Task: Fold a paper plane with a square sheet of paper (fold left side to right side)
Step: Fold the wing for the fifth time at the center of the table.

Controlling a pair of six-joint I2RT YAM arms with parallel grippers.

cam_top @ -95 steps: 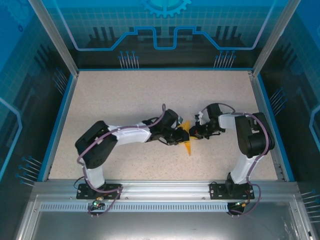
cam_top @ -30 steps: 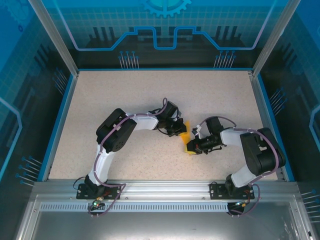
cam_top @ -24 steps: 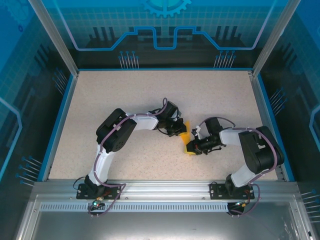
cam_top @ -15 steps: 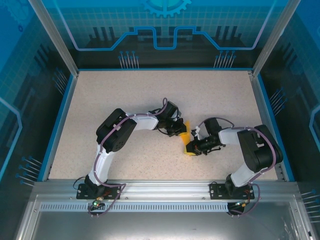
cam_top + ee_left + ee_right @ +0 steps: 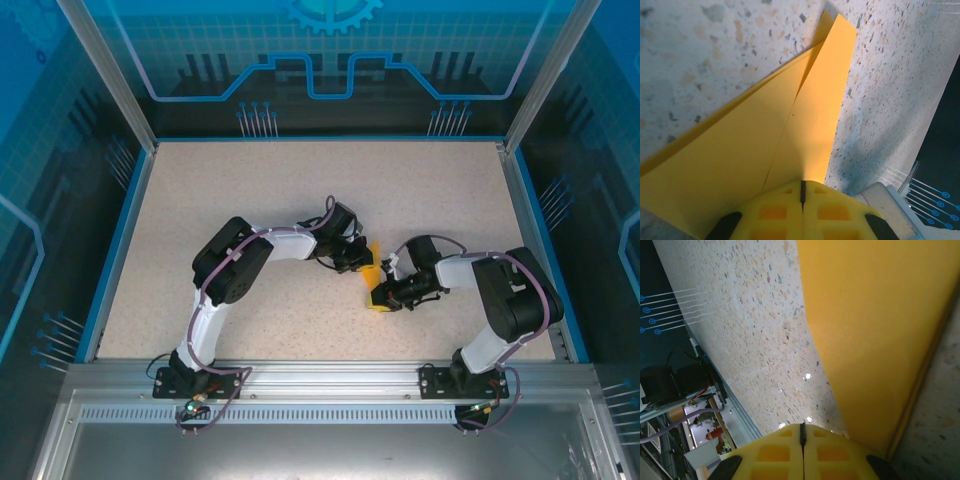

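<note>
Top view: we note bright, even overhead light on the surface (image 5: 250, 190). Shadows under the arms (image 5: 290, 243) are short and soft, and the enclosure walls (image 5: 60, 200) are dim blue.
Left wrist: folded paper (image 5: 755, 150) sharp, soft shadow along its right edge, left gripper (image 5: 802, 195) blurred.
Right wrist: small glints on the surface, right gripper (image 5: 802, 437) out of focus.

1. We see our left arm (image 5: 285, 243) rise from its near-left base and bend right.
2. Our left hand (image 5: 357, 262) sits low, yellow pads (image 5: 775, 212) pressed together.
3. Our right arm (image 5: 465, 270) doubles back leftward.
4. Our right hand (image 5: 381, 295) sits low, just near-right of the left hand, pads together.
</note>
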